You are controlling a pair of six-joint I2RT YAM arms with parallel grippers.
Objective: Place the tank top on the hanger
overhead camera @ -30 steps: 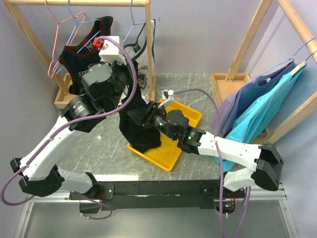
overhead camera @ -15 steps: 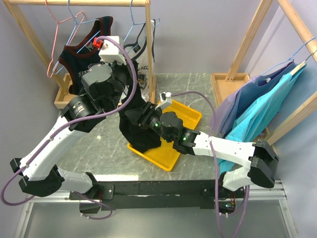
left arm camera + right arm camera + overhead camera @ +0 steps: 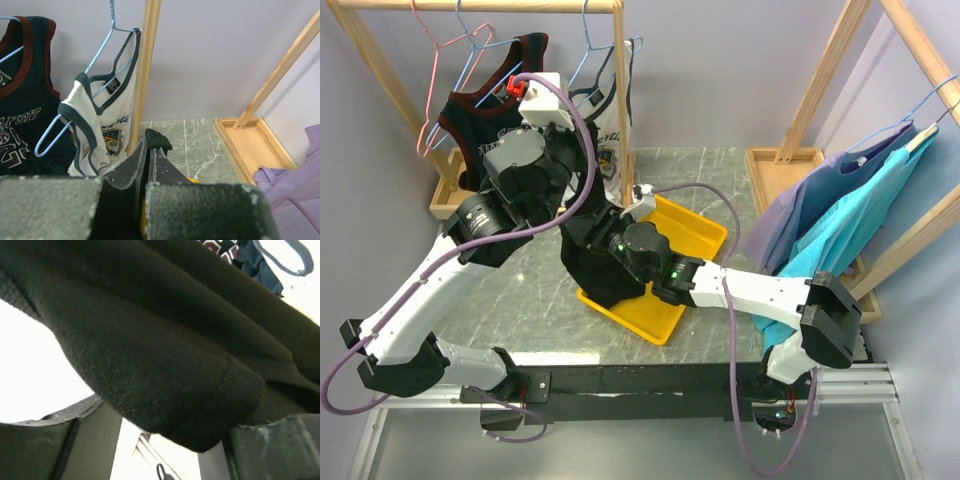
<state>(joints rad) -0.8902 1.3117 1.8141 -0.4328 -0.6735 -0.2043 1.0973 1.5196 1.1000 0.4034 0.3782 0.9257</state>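
Note:
The black tank top point(image 3: 602, 275) point(image 3: 578, 205) hangs from my left gripper down onto the yellow tray point(image 3: 660, 318). In the left wrist view my left gripper point(image 3: 148, 145) is shut, with a tuft of the black tank top point(image 3: 158, 139) sticking out at the tips. My right gripper point(image 3: 596, 236) is pushed into the hanging fabric from the right. In the right wrist view its jaws stand open and a fold of the tank top point(image 3: 150, 355) lies between the fingers point(image 3: 75, 450). The pink-red hanger point(image 3: 432, 110) hangs bare at the left end of the wooden rack.
A navy jersey point(image 3: 485, 110) and a white jersey point(image 3: 610, 125) hang on light blue hangers on the back-left rack, whose post point(image 3: 145, 70) stands just behind my left gripper. A second rack at the right holds purple and teal garments point(image 3: 840, 220).
My right gripper has moved only slightly, staying at the hanging tank top. My left arm has stayed still, holding the fabric.

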